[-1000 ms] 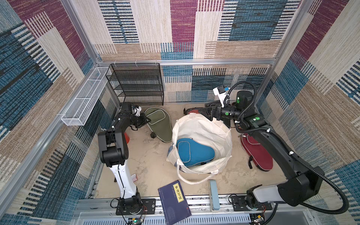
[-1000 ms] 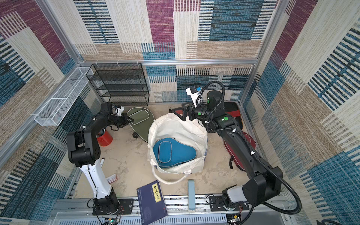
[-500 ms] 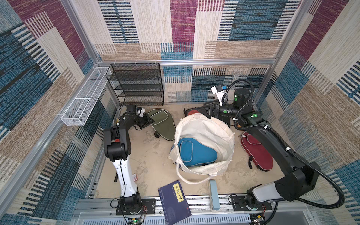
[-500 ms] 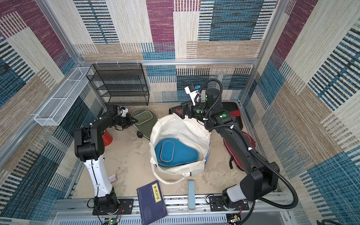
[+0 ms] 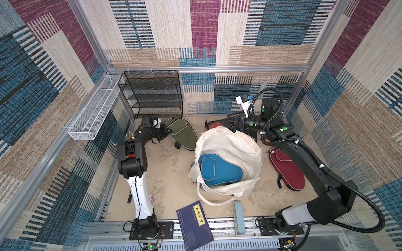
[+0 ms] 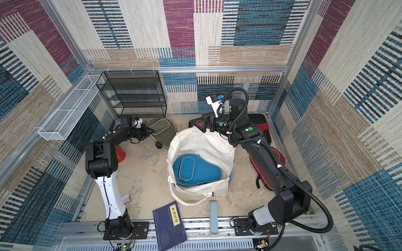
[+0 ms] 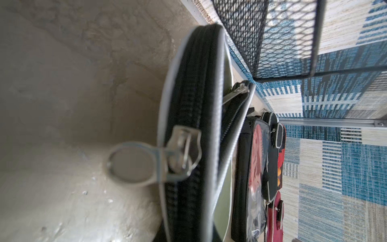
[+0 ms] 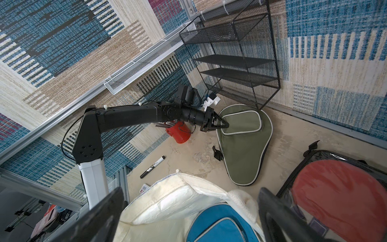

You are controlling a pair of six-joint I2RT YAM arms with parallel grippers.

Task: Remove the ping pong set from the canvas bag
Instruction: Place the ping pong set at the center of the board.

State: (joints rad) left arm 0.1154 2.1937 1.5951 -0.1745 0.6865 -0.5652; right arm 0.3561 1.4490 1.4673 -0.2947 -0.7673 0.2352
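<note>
Two arms reach over the far half of the beige tabletop [image 5: 169, 169]. The left gripper [image 8: 227, 125] has its fingers pressed together, pinching the far-left edge of the olive-green paddle-shaped zip case [image 5: 185, 134], which lies on the tabletop far left of the large cream-white canvas bag [image 5: 228, 135]. The right gripper [image 8: 190, 189] hangs over the bag's far rim with jaws spread wide, holding nothing. Inside the open bag lies a blue paddle-shaped fabric case [image 5: 219, 169]. A maroon paddle-shaped case [image 5: 287, 173] lies right of the bag, and a clear case showing a red paddle [image 8: 335, 184] lies just beyond its far rim.
</note>
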